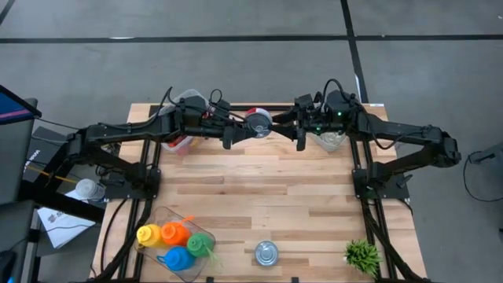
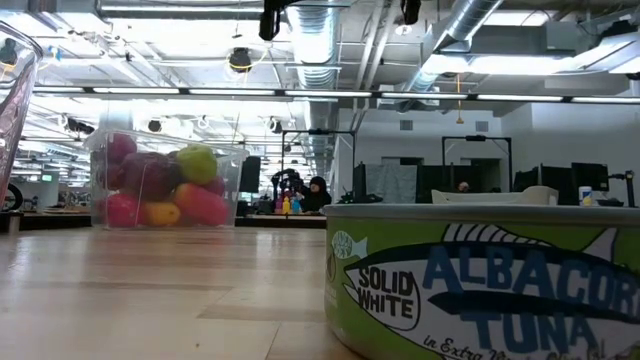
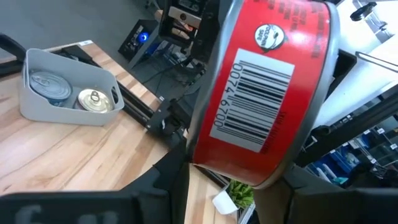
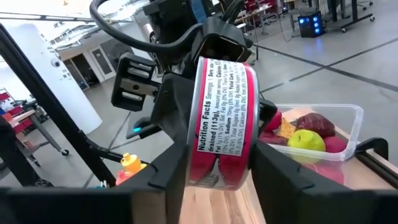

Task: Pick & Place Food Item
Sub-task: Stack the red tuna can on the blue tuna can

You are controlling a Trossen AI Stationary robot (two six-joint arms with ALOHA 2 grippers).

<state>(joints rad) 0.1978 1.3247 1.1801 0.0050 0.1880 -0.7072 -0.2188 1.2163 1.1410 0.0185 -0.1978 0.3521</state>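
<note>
A red-labelled can [image 1: 258, 122] hangs in the air over the far middle of the table, between my two grippers. My left gripper [image 1: 245, 127] reaches it from the table's left and is shut on it; in the left wrist view the can [image 3: 261, 93] fills the gap between the fingers. My right gripper [image 1: 277, 126] reaches in from the right, and the can [image 4: 221, 124] sits between its fingers too. In the right wrist view the left gripper shows behind the can. My left gripper [image 3: 236, 183] pinches the can by its two flat ends, near the rim [image 3: 199, 155], coming in level from the table's left. The can is lifted clear and tilted, barcode side toward the wrist camera. My right gripper [image 4: 217, 171] comes level from the table's right. Its fingers [image 4: 171, 171] lie against the can's flat ends at the lower rim [image 4: 194, 165], opposite the left gripper's hold. The can is clear of the table.
A clear box of toy fruit [image 1: 185, 110] stands at the far left, a grey bin holding cans [image 3: 68, 93] at the far right. Along the near edge are a tray of coloured bottles [image 1: 177, 244], a tuna can [image 1: 266, 252] and a small plant [image 1: 362, 254].
</note>
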